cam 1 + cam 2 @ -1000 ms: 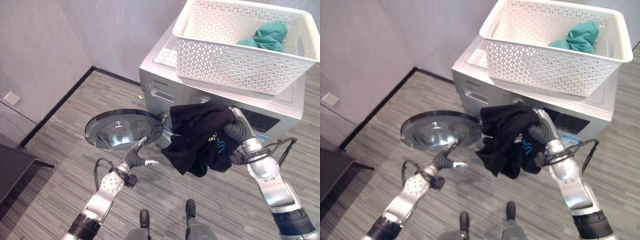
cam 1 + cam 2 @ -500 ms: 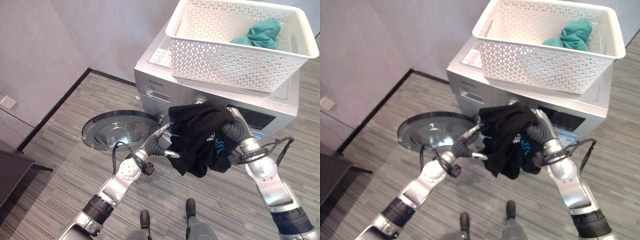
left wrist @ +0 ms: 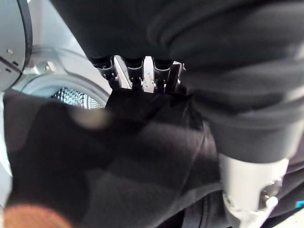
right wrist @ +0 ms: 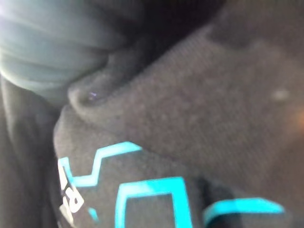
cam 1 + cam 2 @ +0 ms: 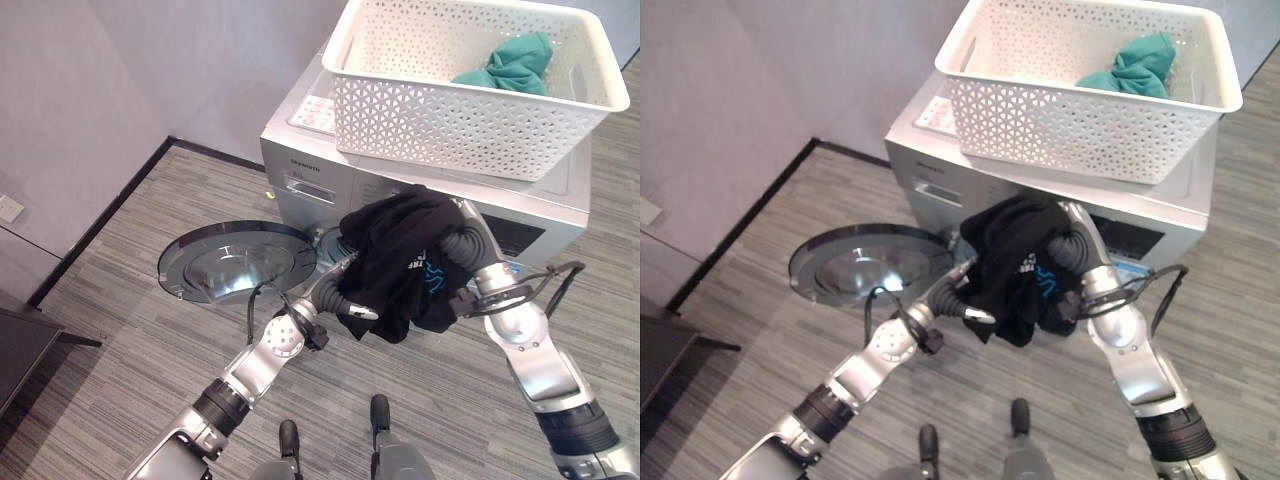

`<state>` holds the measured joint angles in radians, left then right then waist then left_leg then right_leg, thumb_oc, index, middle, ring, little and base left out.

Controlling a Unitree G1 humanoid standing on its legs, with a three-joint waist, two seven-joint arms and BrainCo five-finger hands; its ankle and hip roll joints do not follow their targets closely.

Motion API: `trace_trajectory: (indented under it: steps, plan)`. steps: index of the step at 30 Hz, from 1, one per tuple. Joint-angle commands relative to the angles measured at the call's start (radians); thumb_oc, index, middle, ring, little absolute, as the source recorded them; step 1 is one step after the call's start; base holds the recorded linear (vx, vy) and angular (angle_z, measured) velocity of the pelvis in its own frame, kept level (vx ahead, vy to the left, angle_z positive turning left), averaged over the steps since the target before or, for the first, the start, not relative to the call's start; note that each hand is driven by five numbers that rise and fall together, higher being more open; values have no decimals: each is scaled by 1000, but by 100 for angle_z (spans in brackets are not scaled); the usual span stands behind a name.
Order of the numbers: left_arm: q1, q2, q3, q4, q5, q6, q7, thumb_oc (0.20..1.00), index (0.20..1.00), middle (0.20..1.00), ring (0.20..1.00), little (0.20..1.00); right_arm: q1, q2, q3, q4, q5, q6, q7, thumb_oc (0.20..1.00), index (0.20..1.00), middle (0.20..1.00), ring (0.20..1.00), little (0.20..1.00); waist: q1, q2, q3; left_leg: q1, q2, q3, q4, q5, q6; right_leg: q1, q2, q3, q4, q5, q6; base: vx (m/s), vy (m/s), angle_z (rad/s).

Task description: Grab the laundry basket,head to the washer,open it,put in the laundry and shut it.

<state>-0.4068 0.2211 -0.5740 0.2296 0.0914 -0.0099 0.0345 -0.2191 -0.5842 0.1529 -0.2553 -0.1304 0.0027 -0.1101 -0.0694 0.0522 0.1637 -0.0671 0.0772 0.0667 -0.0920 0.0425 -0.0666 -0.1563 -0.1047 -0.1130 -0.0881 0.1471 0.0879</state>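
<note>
Left robot hand point(image 5: 345, 295) reached black garment point(image 5: 400, 255); grips unclear; basket point(image 5: 470, 85) atop washer point(image 5: 300, 165).

The floor point(image 5: 120, 330) is grey, streaked plank — fine lines running across the view, with lighter and darker bands. Two plain pale lilac-grey walls point(image 5: 150, 60) meet in a corner behind the machine, and a dark skirting strip point(image 5: 100, 225) runs along their base where they join the floor. Low on the left wall sits a small white plate point(image 5: 10, 208), perhaps a socket. A dark, flat-topped piece of furniture point(image 5: 25, 350) juts in at the lower left edge.
</note>
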Motion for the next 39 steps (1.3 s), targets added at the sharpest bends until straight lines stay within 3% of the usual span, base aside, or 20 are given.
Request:
trace_trajectory:
  steps: [1, 2, 9, 13, 20, 22, 24, 25, 27, 29, 31, 32, 33, 35, 36, 37, 39]
  plan:
    - [-126, -20, -43, 79, 44, -24, 83, 1000, 1000, 1000, 1000, 1000, -99, 13, -35, -54, 46, -84, -54, 200, 200, 200, 200, 200, 5, -29, -4, -1, 4, -16, 5, -64, 19, 57, -23, 21, 2, -124, 49, 0, 0, 0]
    - [-141, -28, -30, 105, 57, -19, 133, 1000, 1000, 1000, 1000, 1000, -94, 19, -20, -65, 51, -88, -59, 200, 200, 200, 200, 200, 3, -32, -5, 0, 5, -16, 5, -64, 18, 57, -23, 21, 2, -125, 48, 0, 0, 0]
    - [-190, -40, -3, 174, 71, -4, 207, 1000, 1000, 1000, 1000, 1000, -92, 23, 4, -70, 59, -86, -72, 200, 200, 200, 200, 200, -3, -37, -4, 2, 8, -14, 5, -62, 15, 56, -20, 22, 2, -125, 47, 0, 0, 0]
    - [-189, -62, 1, 174, -21, -10, 202, 1000, 1000, 1000, 1000, 1000, -92, 32, 22, -61, 67, -77, -78, 200, 200, 200, 200, 200, -7, -38, -5, 3, 10, -11, 5, -60, 13, 58, -20, 20, 2, -125, 45, 0, 0, 0]
    - [-188, -131, -60, 151, -307, -15, 122, 1000, 1000, 1000, 1000, 1000, -116, 68, 55, -15, 117, -48, -100, 200, 200, 200, 200, 200, -13, -32, -4, -1, 9, -12, 5, -56, 14, 56, -21, 15, 2, -121, 43, 0, 0, 0]
    - [-7, -105, -51, 168, -385, 0, 64, 1000, 1000, 1000, 1000, 1000, -129, 71, 58, -13, 113, -30, -97, 200, 200, 200, 200, 200, 4, -26, 1, 4, 10, -14, 5, -61, 14, 63, -21, 12, 3, -124, 40, -3, -3, -2]
    - [24, -100, -89, 144, -461, 1, 23, 1000, 1000, 1000, 1000, 1000, -110, 73, 49, -24, 111, -31, -95, 200, 200, 200, 200, 200, 6, -26, 1, -6, 9, -14, 5, -52, 14, 57, -22, 9, 1, -118, 40, 0, 0, 0]
    - [24, -100, -89, 144, -461, 1, 23, 1000, 1000, 1000, 1000, 1000, -109, 73, 49, -25, 111, -31, -95, 200, 200, 200, 200, 200, 6, -26, 1, -6, 9, -14, 5, -52, 14, 57, -22, 9, 1, -118, 40, -5, -11, 6]
    - [-146, -177, -131, 180, -515, -24, 114, 1000, 1000, 1000, 1000, 1000, -107, 93, 82, -9, 146, -39, -113, 200, 200, 200, 200, 200, -16, -31, 4, -9, 9, -12, 5, -51, 14, 51, -19, 17, 1, -117, 40, -7, -10, 6]
    - [-107, -140, -80, 152, -505, -36, 134, 1000, 1000, 1000, 1000, 1000, -124, 101, 118, -20, 156, -30, -105, 200, 200, 200, 200, 200, -9, -31, 0, -10, 10, -9, 5, -51, 13, 49, -20, 16, 2, -116, 38, 3, -13, -6]
    - [-88, -136, -93, 130, -521, -44, 119, 1000, 1000, 1000, 1000, 1000, -118, 96, 119, -19, 146, -34, -102, 200, 200, 200, 200, 200, -8, -31, -2, -10, 10, -10, 5, -52, 13, 49, -20, 14, 2, -116, 37, 6, -6, -4]
    - [-84, -131, -93, 119, -541, -43, 108, 733, 733, 733, 733, 733, -111, 95, 117, -22, 145, -36, -99, 200, 200, 200, 200, 200, -7, -31, -2, -10, 11, -9, 5, -51, 13, 49, -20, 14, 2, -116, 37, 0, 0, 0]
    - [-85, -124, -88, 111, -551, -44, 117, 517, 517, 517, 517, 517, -106, 93, 114, -22, 147, -38, -98, 200, 200, 200, 200, 200, -7, -31, -2, -11, 11, -9, 5, -50, 12, 50, -20, 14, 1, -116, 37, 1, -6, 6]
    - [-87, -116, -76, 93, -563, -53, 132, 247, 247, 247, 247, 247, -94, 92, 113, -27, 147, -39, -99, 200, 200, 200, 200, 200, -8, -32, -3, -11, 11, -11, 5, -50, 12, 51, -19, 12, 1, -117, 36, 3, -3, 2]
    - [-87, -112, -68, 80, -570, -57, 143, 529, 529, 529, 529, 529, -86, 93, 115, -28, 144, -37, -100, 200, 200, 200, 200, 200, -7, -32, -3, -10, 10, -13, 5, -49, 12, 53, -19, 11, 1, -117, 36, 0, 0, 0]
    - [-87, -107, -64, 62, -569, -59, 145, 589, 589, 589, 589, 589, -81, 94, 114, -28, 144, -37, -102, 200, 200, 200, 200, 200, -6, -32, -4, -11, 10, -13, 5, -48, 12, 53, -19, 9, 1, -118, 35, 0, 0, 0]
    - [-79, -102, -64, 51, -571, -58, 139, 605, 605, 605, 605, 605, -79, 94, 112, -28, 141, -38, -102, 200, 200, 200, 200, 200, -4, -32, -5, -11, 10, -13, 5, -49, 12, 54, -19, 8, 1, -118, 35, 0, 0, 0]
